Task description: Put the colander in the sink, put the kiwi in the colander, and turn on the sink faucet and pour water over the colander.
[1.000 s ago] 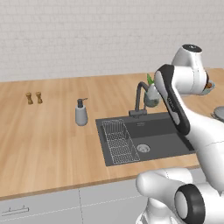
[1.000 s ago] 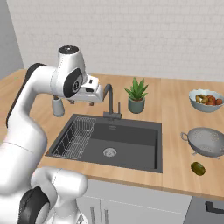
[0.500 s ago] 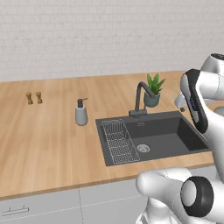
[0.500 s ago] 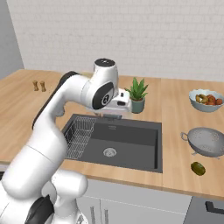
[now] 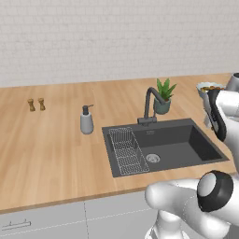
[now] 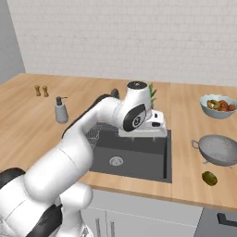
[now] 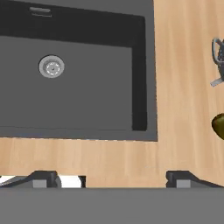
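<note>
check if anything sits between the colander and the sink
Nothing visible does. The colander sits on bare counter just right of the sink, with the kiwi nearer the front edge, off that path.

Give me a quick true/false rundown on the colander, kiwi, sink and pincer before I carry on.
1. The colander sits on the counter to the right of the sink. True.
2. The kiwi lies inside the colander. False: it lies on the counter beside it, nearer the front edge.
3. The sink basin holds a wire rack on its left side. True.
4. The pincer is clamped on the colander's handle. False: its jaws stand wide apart, holding nothing, above the counter strip in front of the sink.
5. Water runs from the sink faucet. False: no water is visible.
6. The fruit bowl stands behind the colander, nearer the wall. True.
</note>
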Tool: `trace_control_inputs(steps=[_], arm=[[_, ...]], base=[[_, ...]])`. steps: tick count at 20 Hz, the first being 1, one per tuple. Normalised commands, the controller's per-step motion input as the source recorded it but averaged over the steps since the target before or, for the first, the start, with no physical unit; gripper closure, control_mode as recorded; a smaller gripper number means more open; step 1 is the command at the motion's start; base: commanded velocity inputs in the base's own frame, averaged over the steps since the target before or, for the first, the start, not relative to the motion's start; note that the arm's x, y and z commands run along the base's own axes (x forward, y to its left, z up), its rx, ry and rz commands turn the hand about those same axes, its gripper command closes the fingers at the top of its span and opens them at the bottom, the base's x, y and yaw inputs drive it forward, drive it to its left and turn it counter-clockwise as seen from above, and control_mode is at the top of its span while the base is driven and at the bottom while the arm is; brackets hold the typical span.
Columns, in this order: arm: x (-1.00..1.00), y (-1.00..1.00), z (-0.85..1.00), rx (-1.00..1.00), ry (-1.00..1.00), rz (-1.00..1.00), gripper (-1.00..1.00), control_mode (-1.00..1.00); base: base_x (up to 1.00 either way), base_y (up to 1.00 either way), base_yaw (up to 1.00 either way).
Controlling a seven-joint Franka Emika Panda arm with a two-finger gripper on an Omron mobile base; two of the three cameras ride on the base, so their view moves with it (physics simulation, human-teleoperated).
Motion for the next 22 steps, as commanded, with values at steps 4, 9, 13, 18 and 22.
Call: trace_control_inputs(steps=[4, 9, 13, 18, 22], arm=[[0.33, -0.91, -0.21, -0.02, 0.02, -0.01, -1.00, -1.00], [0.45, -0.85, 0.00, 0.00, 0.02, 0.00, -1.00, -1.00], [0.44, -0.72, 0.00, 0.00, 0.02, 0.00, -1.00, -1.00], [0.20, -0.56, -0.16, 0.00, 0.04, 0.00, -1.00, -1.00], [0.16, -0.45, -0.21, 0.00, 0.01, 0.00, -1.00, -1.00]], base=[[0.00, 0.00, 0.00], [0.00, 0.00, 0.00], [0.00, 0.00, 0.00], [0.00, 0.00, 0.00], [0.00, 0.00, 0.00]])
